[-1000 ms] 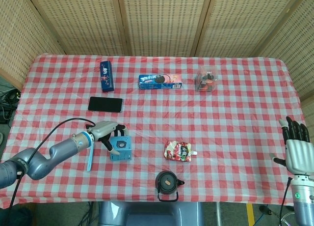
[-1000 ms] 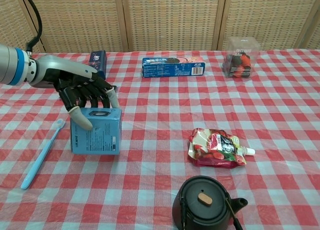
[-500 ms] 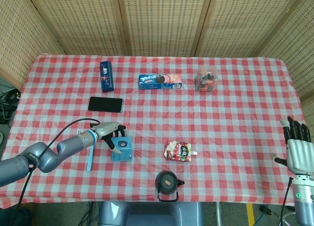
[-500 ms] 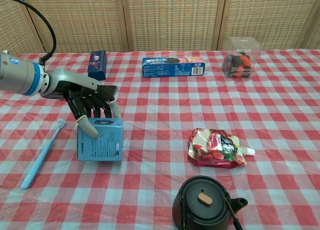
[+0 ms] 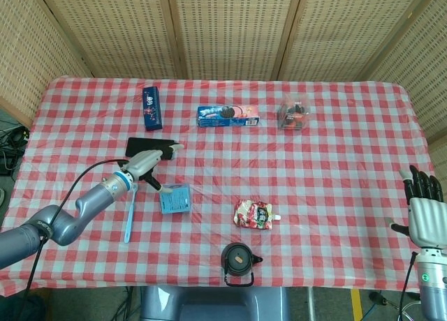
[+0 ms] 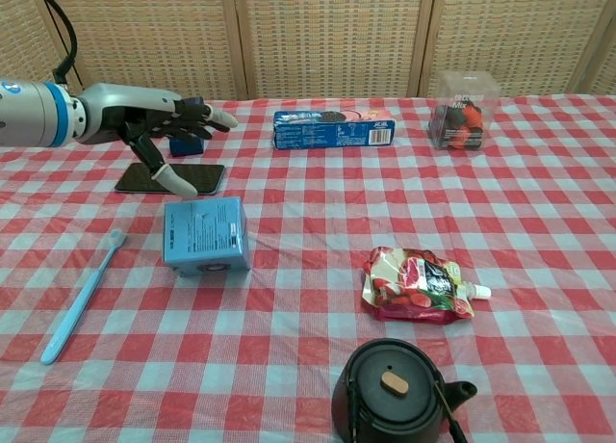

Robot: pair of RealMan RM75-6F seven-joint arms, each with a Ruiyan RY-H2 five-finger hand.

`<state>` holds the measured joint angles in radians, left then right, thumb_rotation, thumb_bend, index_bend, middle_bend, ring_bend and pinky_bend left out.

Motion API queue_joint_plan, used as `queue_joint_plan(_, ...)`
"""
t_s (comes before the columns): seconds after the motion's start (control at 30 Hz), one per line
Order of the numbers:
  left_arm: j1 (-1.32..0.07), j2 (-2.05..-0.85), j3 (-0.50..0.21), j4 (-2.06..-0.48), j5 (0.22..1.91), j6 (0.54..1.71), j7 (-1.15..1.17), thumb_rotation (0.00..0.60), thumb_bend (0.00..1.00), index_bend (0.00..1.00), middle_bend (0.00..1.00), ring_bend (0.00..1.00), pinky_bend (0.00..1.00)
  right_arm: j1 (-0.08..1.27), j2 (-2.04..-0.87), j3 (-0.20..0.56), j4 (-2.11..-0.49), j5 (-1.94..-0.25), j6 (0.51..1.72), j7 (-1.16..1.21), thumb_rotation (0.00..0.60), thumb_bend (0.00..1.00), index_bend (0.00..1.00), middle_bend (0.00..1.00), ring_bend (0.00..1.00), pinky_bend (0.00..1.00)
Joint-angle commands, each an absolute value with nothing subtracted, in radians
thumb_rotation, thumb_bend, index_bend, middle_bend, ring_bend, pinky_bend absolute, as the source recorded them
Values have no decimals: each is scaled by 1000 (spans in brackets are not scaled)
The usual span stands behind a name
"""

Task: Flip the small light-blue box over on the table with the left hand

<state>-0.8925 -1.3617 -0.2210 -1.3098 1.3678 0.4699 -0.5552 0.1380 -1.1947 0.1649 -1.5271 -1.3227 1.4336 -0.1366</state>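
Chest view shows the small light-blue box (image 6: 205, 234) lying flat on the red-and-white checked worktop (image 6: 308, 188), its broad printed face up and a round-marked end face turned toward the camera. Its long axis runs roughly from the near edge toward the far edge of the worktop, tilted a little to one side in the head view (image 5: 174, 197). The left hand (image 6: 164, 130) hovers above and beyond the box, clear of it, fingers spread and extended, holding nothing; in the head view (image 5: 150, 162) it hangs over the near end of a black flat phone (image 6: 173, 178).

Half a second ago the box stood upright with that hand's thumb and fingers gripping it front and back; now it has tipped over onto its side and the hand has lifted away toward the phone.

A light-blue toothbrush (image 6: 82, 296) lies just to the outer side of the box, below the hand. The right hand (image 5: 423, 213) is at the far right edge of the worktop, fingers pointing up and apart, empty.

A clear plastic box (image 6: 460, 98) at the far side, well apart from the left hand, holds dark and red items that are too small to identify.
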Motion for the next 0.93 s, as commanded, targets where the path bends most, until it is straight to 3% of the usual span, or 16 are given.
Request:
queue_joint_plan(0.03,-872,-1349,-222,-1313,1362,510,-549,600,0,0,0,0,0,137,-1193,164,-1530,-1325,1436,-136,600,0,18,0,0,0)
queue_joint_plan(0.27,-800,-1300,-211,-1336,1377,662,-516,600,0,0,0,0,0,134,-1189,162,-1539,-1332,1442,-131,600,0,18,0,0,0)
queue_joint_plan(0.47,-658,-1255,-178,-1381,1355,919,-293,600,0,0,0,0,0,134,-1184,160,-1542,-1336,1440,-118,600,0,19,0,0,0)
queue_joint_plan(0.67,-475,-1206,-136,-1507,1306,1183,-103,600,0,0,0,0,0,132,-1180,154,-1548,-1353,1444,-104,600,0,18,0,0,0)
queue_joint_plan(0.93,-298,-1135,-63,-1660,1293,1376,8,600,0,0,0,0,0,127,-1169,150,-1562,-1374,1458,-87,600,0,19,0,0,0)
